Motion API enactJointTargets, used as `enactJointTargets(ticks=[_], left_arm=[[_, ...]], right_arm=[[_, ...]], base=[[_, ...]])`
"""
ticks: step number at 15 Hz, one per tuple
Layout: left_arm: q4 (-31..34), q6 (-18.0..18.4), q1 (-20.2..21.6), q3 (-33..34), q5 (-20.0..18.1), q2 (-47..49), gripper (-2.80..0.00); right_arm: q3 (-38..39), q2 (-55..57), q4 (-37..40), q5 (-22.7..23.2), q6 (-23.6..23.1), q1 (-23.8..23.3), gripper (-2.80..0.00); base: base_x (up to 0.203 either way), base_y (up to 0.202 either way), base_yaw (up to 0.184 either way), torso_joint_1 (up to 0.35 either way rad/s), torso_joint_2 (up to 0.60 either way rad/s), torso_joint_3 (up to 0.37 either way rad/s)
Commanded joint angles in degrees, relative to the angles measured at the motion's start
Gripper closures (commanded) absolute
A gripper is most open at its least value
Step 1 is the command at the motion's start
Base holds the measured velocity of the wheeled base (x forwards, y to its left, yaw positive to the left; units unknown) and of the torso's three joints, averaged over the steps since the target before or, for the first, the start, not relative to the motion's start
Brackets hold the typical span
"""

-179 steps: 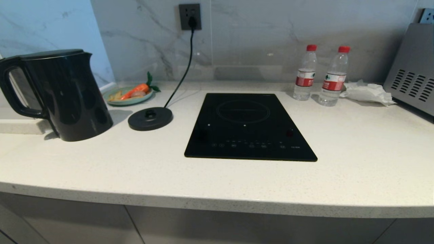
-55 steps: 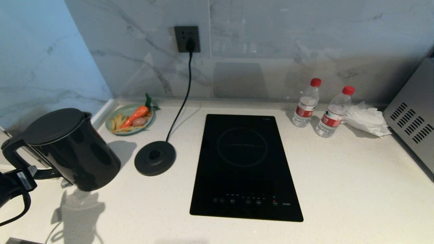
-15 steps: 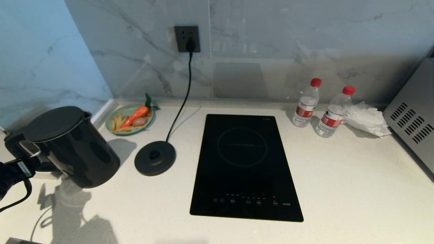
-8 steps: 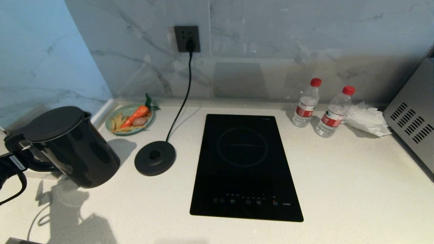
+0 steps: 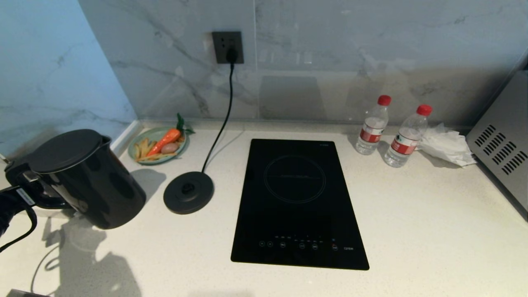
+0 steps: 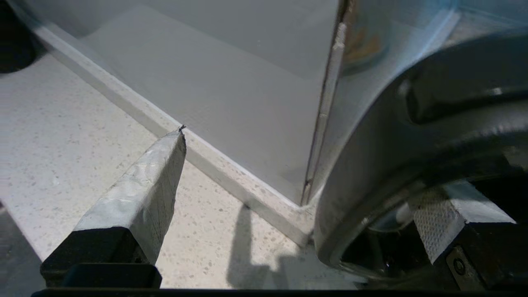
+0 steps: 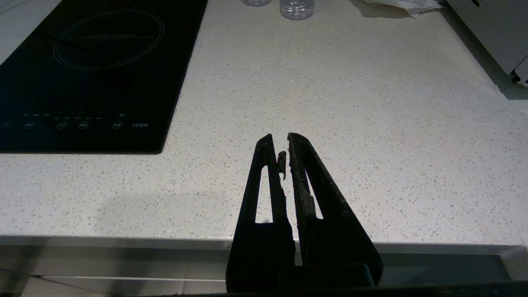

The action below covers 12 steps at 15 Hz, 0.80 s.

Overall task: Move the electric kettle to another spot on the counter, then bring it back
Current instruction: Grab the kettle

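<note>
The electric kettle [image 5: 90,181], glossy black with a flat lid, stands upright at the far left of the counter [image 5: 412,231], its loop handle pointing left. My left gripper [image 5: 28,186] is at that handle and stands open. In the left wrist view the curved kettle handle [image 6: 371,165] lies between the two fingers of the left gripper [image 6: 305,165], close against one pad, with the counter [image 6: 62,123] and a wall corner beyond. My right gripper [image 7: 278,139] is shut and empty, parked over the front edge of the counter [image 7: 330,82].
The round corded base disc [image 5: 188,192] lies right of the kettle, the black cooktop [image 5: 299,202] mid-counter. A plate [image 5: 138,159] with a carrot sits in the back corner. Two water bottles [image 5: 372,126], a crumpled tissue [image 5: 447,144] and a grey appliance [image 5: 503,156] stand at the right.
The kettle stands upright and has not moved over the last second. My left gripper has shifted slightly at the handle, jaws still open.
</note>
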<state>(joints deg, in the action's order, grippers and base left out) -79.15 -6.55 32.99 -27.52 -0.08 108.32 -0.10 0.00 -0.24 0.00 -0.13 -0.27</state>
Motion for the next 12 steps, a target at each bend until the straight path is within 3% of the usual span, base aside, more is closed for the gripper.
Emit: enactJointTargets(ticks=[1, 12], left_arm=[[-0.48, -0.4, -0.08, -1.35, 1.61, 0.49, -2.8], [-0.56, -2.85, -2.15, -1.84, 1.87, 0.14, -2.8]], right_arm=[[0.08, 0.0, -0.02, -0.05, -0.04, 0.0, 0.0], [0.01, 0.0, -0.02, 0.0, -0.04, 0.0, 0.0]], base=[[0.0, 0.0, 0.0, 0.0, 0.0, 0.0], [0.0, 0.0, 0.0, 0.0, 0.0, 0.0]])
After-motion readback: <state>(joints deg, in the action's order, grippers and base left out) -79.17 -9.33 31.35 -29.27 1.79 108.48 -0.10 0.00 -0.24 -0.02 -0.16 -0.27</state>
